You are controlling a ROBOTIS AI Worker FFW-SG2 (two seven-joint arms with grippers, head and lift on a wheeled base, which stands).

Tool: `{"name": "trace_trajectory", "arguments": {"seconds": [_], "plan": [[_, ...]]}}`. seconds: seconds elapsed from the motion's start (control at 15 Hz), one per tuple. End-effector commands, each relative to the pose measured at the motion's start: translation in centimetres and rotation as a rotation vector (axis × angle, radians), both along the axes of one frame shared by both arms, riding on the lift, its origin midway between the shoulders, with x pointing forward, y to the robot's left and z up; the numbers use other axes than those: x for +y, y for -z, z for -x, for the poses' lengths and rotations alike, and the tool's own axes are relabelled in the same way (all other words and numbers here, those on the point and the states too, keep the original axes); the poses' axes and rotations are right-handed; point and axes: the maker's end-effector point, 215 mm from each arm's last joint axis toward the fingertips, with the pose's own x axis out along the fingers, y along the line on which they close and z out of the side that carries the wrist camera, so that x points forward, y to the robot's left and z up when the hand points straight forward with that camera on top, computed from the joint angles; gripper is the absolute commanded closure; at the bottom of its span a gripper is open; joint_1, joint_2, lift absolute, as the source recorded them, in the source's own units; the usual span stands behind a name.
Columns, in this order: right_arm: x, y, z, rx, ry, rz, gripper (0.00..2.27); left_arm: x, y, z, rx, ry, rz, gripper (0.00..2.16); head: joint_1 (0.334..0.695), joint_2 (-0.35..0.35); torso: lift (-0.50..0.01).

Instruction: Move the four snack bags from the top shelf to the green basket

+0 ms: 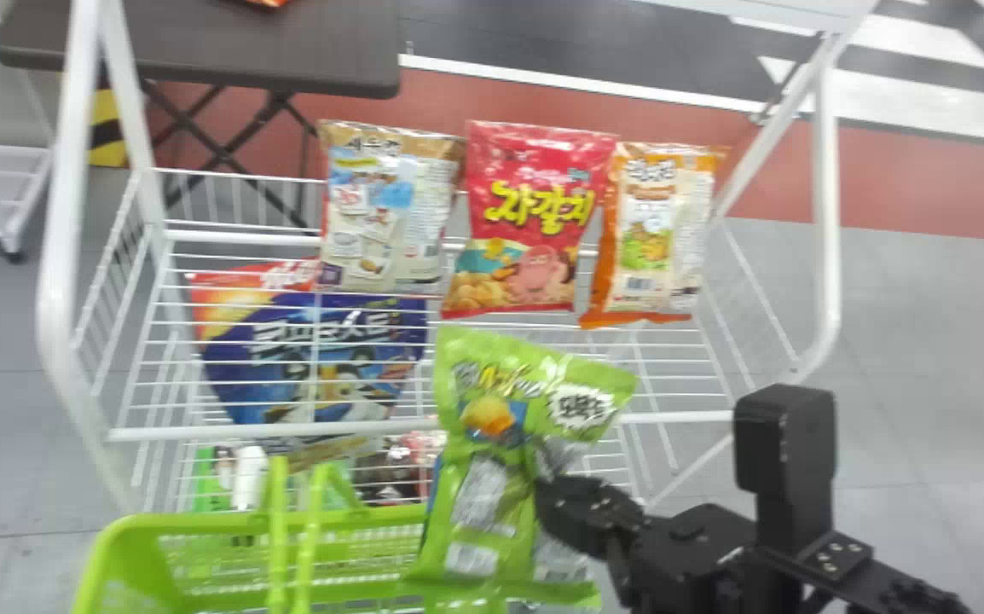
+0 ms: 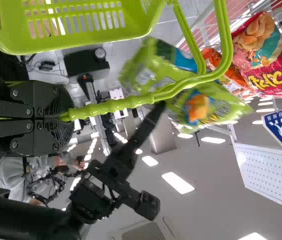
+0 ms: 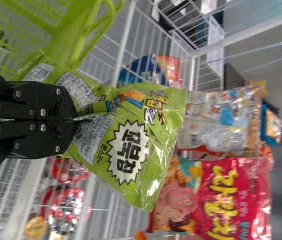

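Green snack bag [image 1: 479, 486] is hanging from the right gripper [image 1: 550, 490], whose fingers are clamped right on it, crumpling the wrapper around the middle. It's out at the near side of the white wire rack [image 1: 411, 426], and from the head view its lower part overlaps the rim of the green basket [image 1: 130, 546]; can't really tell if they touch.

Left gripper [image 2: 67, 121] is clamped on the basket handle [image 2: 131, 101], so that arm's on basket duty.

Other three are in a row on the top shelf: the beige bag [image 1: 390, 213] at the left, the red bag [image 1: 530, 217] in the middle, the orange and white bag [image 1: 658, 234] at the right. Down behind the wires there's also a big blue bag [image 1: 313, 354], and a dark table [image 1: 245, 43] stands behind the rack.
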Motion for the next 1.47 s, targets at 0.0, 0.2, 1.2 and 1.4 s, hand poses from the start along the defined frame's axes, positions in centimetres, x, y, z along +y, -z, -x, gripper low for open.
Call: {"name": "trace_trajectory", "arguments": {"seconds": [0.0, 0.2, 1.2, 1.4], "plan": [[1.0, 1.4, 3.8, 0.162, 0.011, -0.138, 2.07, -0.1, 0.0, -0.1, -0.003, -0.011, -0.002, 1.31, 0.695, -0.35, 0.0], [4.4, 2.3, 5.9, 0.253, -0.03, -0.299, 2.07, -0.9, 0.0, 0.0, -0.009, -0.002, -0.012, 1.31, 0.695, -0.337, 0.0], [8.0, 9.3, 7.2, 0.385, -0.076, -0.252, 1.37, -1.5, 0.0, -0.8, -0.04, -0.004, -0.042, 1.31, 0.695, -0.254, 0.0], [8.4, 7.9, 5.2, 0.296, -0.097, -0.281, 0.0, -1.5, 0.0, -0.8, -0.042, -0.004, -0.042, 1.31, 0.695, -0.209, 0.0]]}}
